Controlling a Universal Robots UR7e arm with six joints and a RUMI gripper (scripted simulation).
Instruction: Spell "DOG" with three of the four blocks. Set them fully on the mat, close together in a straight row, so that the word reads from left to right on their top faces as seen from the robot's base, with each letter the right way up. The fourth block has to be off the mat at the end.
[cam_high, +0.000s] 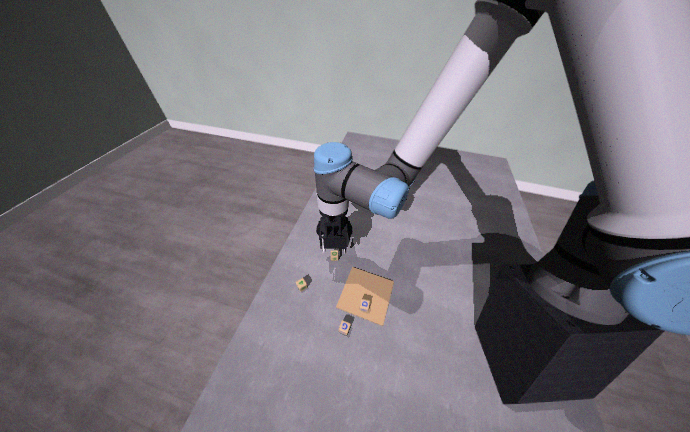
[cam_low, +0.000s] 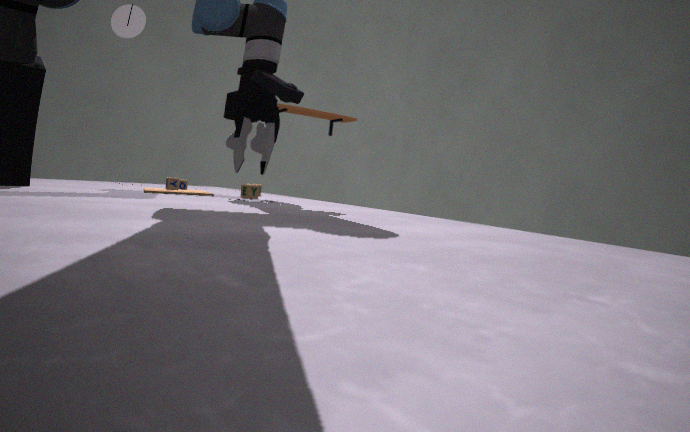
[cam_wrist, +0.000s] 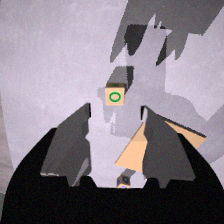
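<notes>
My gripper hangs open and empty a short way above the block with a green O on top, which stands on the grey table just off the orange mat. In the wrist view the O block lies ahead of and between my fingers, with clear air around it. In the exterior view my fingertips are well above that block. A block with a blue D sits on the mat. A block with a blue G lies just off the mat's near edge.
A fourth block with a green letter I cannot read lies on the table left of the mat. The robot's base stands to the right. A small orange shelf hangs on the far wall.
</notes>
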